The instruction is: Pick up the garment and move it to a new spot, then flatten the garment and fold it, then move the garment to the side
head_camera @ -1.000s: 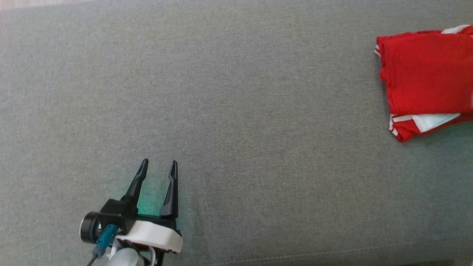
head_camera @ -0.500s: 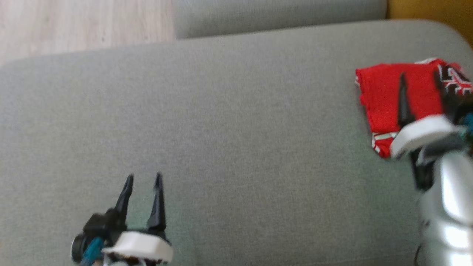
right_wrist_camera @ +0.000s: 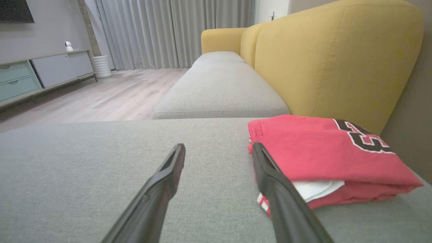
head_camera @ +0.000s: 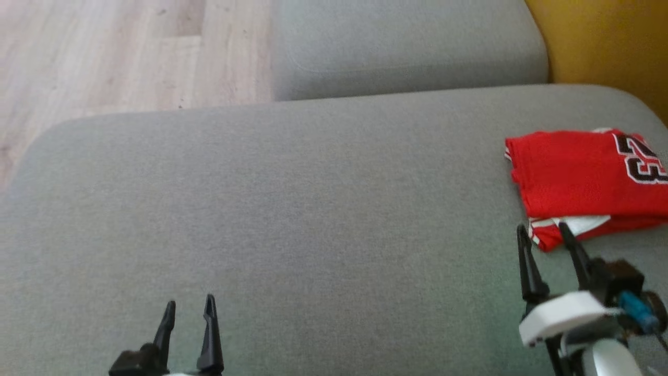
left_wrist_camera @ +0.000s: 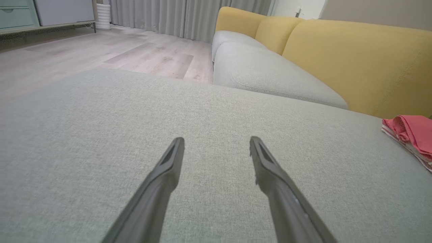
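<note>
Since half a second ago the right fingers (head_camera: 527, 261) have drawn back from over the garment (head_camera: 569, 172) to just short of its near edge, and the head camera has tilted up to take in more of the sofa. Both the right fingers and the left fingers (head_camera: 210, 334) stand wide apart and hold nothing. The red garment, folded with a printed number on top, lies at the right end of the grey sofa cushion (head_camera: 313, 209), close to the yellow backrest (head_camera: 600, 42). Folding and the move aside look done, so this seems the closing step. The next move likely calls only for pulling the arms clear without snagging the fold. Bare cushion spreads wide to the left, and its far edge drops to wooden floor (head_camera: 104, 52).
</note>
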